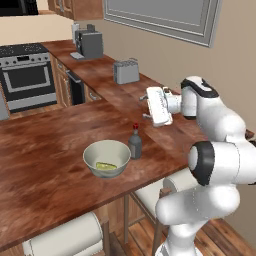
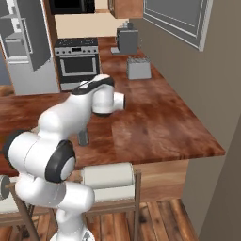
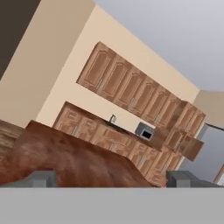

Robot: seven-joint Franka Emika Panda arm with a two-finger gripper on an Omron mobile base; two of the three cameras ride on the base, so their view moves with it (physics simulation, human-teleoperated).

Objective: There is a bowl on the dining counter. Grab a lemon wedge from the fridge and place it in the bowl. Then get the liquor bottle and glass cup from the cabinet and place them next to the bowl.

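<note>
bowl (image 1: pixel 106 158) on the dining counter (image 1: pixel 45 150) holds the lemon wedge (image 1: pixel 106 165), bottle (image 1: pixel 134 142) touching beside it. my gripper (image 1: pixel 148 108) hangs spread wide, empty. i judge only the cup is left.

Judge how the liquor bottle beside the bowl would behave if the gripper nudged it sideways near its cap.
The liquor bottle stands upright, tall and narrow on the dining counter, so a high push would probably tip it rather than slide it. It stands close to the bowl, so it might fall against the rim. Lying down, its round-looking body would likely roll.
</note>
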